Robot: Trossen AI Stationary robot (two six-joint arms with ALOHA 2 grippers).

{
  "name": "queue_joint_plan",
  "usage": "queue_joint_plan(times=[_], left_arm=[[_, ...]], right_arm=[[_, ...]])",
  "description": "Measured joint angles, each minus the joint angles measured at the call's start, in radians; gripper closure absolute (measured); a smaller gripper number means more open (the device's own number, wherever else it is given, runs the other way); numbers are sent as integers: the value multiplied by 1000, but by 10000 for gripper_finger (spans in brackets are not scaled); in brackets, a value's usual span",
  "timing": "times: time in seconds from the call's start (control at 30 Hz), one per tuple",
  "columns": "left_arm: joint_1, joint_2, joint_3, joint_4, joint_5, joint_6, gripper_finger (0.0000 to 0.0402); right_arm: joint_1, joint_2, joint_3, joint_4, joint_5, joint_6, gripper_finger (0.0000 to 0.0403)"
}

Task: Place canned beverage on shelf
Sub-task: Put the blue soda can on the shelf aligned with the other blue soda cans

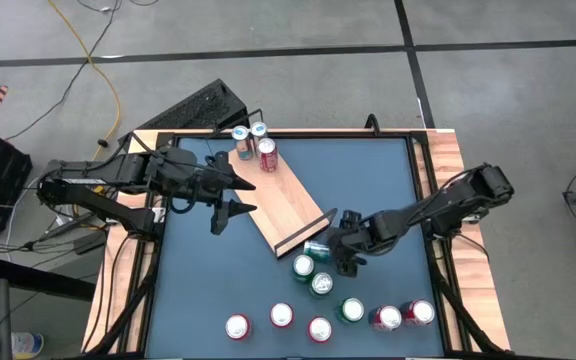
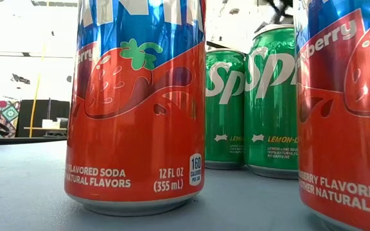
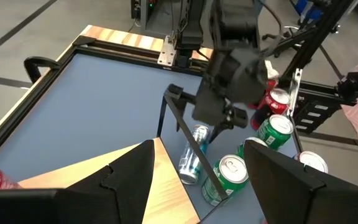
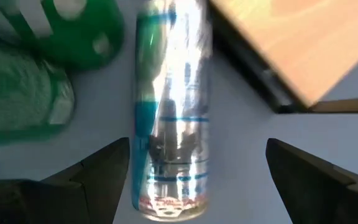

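Right tool (image 1: 336, 253) hovers low over a slim silver-and-teal can (image 4: 169, 124) that lies on its side on the desk (image 1: 208, 290), just beside the near rail of the shelf (image 1: 278, 195). Its fingers stand wide apart, one on each side of the can, nothing gripped yet.

Left tool (image 1: 230, 195) sits over the shelf's middle, fingers apart, empty.

Shelf lies diagonally on the blue desk. Three cans stand at its far end: two silver-topped (image 1: 249, 132) and one red (image 1: 267, 152).

Green Sprite cans (image 1: 313, 274) stand close by the fallen can, on the side away from the shelf. More red and green cans stand in a loose row along the near edge of the desk (image 1: 318, 328).

Judged step: the grasp of the fallen can, not yet closed.

Risks:
- The can is round and on its side; an off-centre squeeze may roll or squirt it out.
- One finger could clip the black rail (image 3: 188, 140), the other the nearest green can (image 3: 224, 179), and tip it.
- Once lifted sideways, the can needs turning upright before release or it rolls off the board.
- Left tool occupies the shelf's middle; arms may collide on the approach.
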Motion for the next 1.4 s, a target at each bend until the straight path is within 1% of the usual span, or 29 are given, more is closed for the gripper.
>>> queue_joint_plan(times=[0.07,0.2,0.3,0.37,0.43,0.6,0.73,1.13,1.3,1.4], left_arm=[[0,0,0,0,-1,0,168],[0,0,0,-1,-2,0,168],[0,0,-1,-3,-2,0,168],[0,0,-1,-7,-2,0,168],[0,0,-1,-15,-2,0,168],[0,0,-1,-17,-3,0,168],[0,0,-1,-18,-3,0,168],[0,0,-1,-21,-3,3,168],[0,0,-1,-11,-4,3,168],[0,0,-1,-10,-38,3,168]], right_arm=[[1,35,-1,-5,-5,0,42],[0,65,-1,-10,-27,0,44],[6,68,-1,-10,-26,6,65],[6,68,0,-8,-26,15,95],[6,68,0,-23,-27,40,134],[22,58,2,-65,-44,60,256],[51,17,0,-93,-56,93,261],[101,-196,0,-284,-47,281,261],[106,-275,0,-310,-46,323,261],[105,-318,0,-314,-46,330,261]])
